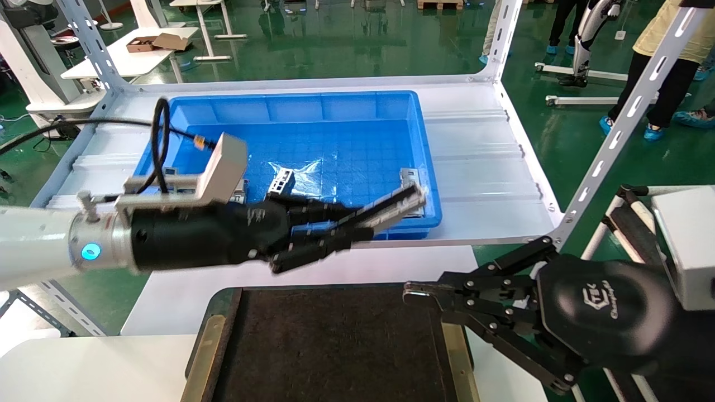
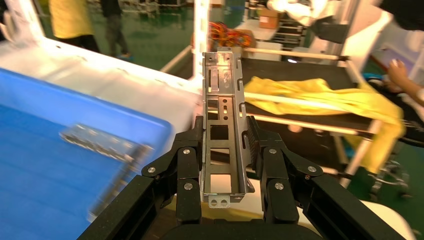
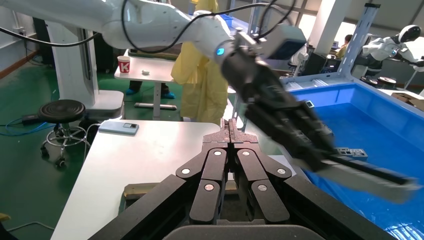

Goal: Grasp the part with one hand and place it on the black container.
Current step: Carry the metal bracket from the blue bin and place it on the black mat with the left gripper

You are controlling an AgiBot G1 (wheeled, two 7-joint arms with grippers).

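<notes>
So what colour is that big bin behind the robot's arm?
Bright blue; the bin shows best in the head view.

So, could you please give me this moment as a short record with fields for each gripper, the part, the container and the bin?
left gripper: shut on the part, held in the air at the blue bin's near edge
part: metal channel strip clamped between the left fingers, sticking out past the fingertips
right gripper: shut, empty, beside the black container's right edge
black container: nearest the robot, nothing visible on its dark surface
blue bin: behind the container, a few metal pieces inside
task stage: part lifted, not yet placed
</notes>
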